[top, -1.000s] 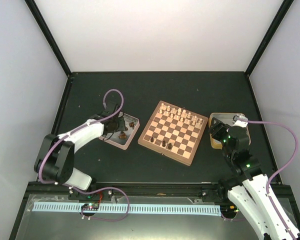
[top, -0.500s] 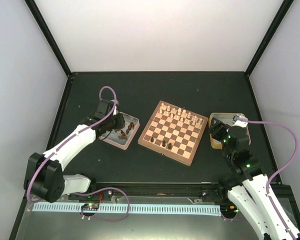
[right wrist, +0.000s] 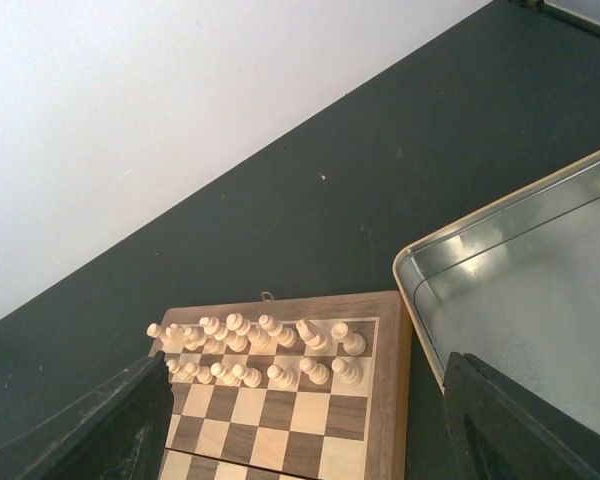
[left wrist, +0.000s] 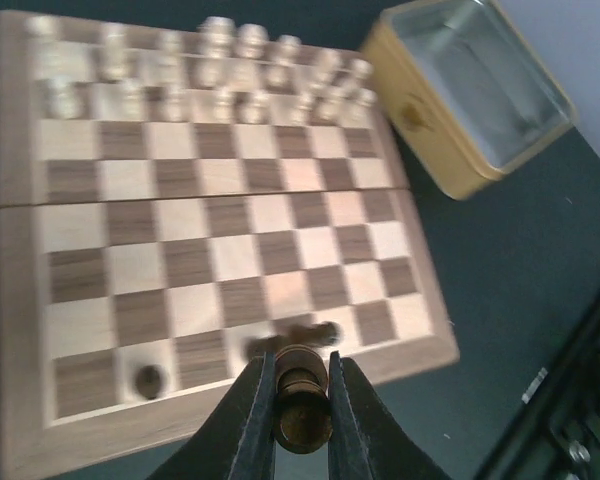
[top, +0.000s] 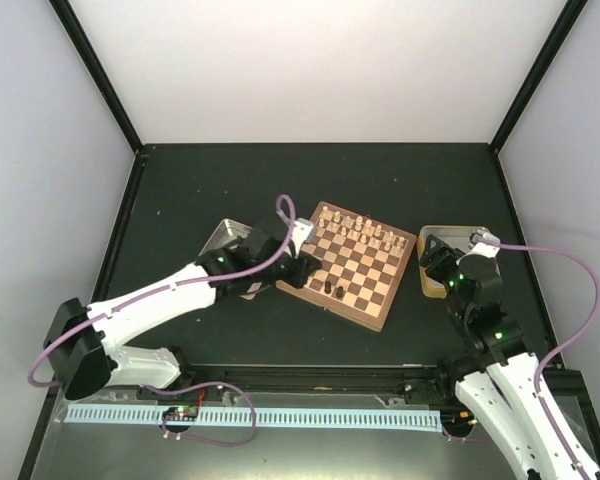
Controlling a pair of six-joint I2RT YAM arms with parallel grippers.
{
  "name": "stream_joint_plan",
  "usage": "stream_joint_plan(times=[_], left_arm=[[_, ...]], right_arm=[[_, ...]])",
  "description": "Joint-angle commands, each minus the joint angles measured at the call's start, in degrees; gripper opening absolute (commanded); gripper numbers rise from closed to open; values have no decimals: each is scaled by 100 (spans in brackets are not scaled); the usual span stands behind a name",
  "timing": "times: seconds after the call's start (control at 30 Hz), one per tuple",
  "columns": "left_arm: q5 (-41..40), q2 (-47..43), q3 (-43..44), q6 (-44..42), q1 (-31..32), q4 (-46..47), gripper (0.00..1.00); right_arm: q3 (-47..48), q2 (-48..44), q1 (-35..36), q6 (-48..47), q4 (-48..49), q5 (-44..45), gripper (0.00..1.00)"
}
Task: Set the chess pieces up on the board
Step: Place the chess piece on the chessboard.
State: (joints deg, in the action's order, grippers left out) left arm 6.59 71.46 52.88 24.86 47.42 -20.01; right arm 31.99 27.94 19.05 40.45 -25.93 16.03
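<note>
Right now the left end effector (left wrist: 300,370) is pinched narrowly on a dark brown chess piece (left wrist: 302,405). Its two black fingers (left wrist: 255,405) press the piece from either side, low in the middle of the left wrist view. The piece is upright in the grip and sits over the lower rim of the board (left wrist: 220,230); whether its base touches the wood cannot be told. Just above it in that view is a blurred dark shape on the lower squares. Further left, on the bottom row, a small dark piece (left wrist: 148,378) stands upright. Cream-white pieces (left wrist: 220,70) fill the two rows along the top edge of the board, out of focus. A yellow tin (left wrist: 435,150) lies beside the board in the upper right of the frame, its shiny metal inside showing.

From above, the board sits turned at an angle in the middle of the dark bench (top: 400,180). The left arm stretches from the lower left of the frame to the board's left corner. A metal tray (top: 220,232) shows partly behind that arm, to the left of the board.

The right end effector (right wrist: 305,400) hangs above the yellow tin at the right of the top view. In the right wrist view its dark fingers (right wrist: 100,430) stand wide apart in the lower left and lower right corners. Between them only the far edge of the board, with its white rows, and the rim of the tin are seen.
</note>
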Motion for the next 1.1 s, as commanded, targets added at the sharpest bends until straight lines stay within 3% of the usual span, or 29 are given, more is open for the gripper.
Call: stream_joint_plan(times=[0.0, 0.17, 0.33, 0.73, 1.07], left_arm=[[-363, 530, 617, -328, 845, 255, 13], [-706, 1363, 1345, -620, 1757, -199, 13], [-701, 2076, 1778, -787, 2252, -327, 13], [-511, 3367, 2652, -1205, 2420, -864, 14], [-898, 4095, 3129, -1217, 2413, -1058, 14]], right_arm=[[73, -174, 29, 25, -77, 369, 75], [121, -440, 29, 106, -330, 748, 75], [29, -1028, 29, 468, -647, 1481, 75], [0, -1175, 29, 424, -643, 1525, 76], [-43, -1231, 29, 419, -615, 1522, 76]])
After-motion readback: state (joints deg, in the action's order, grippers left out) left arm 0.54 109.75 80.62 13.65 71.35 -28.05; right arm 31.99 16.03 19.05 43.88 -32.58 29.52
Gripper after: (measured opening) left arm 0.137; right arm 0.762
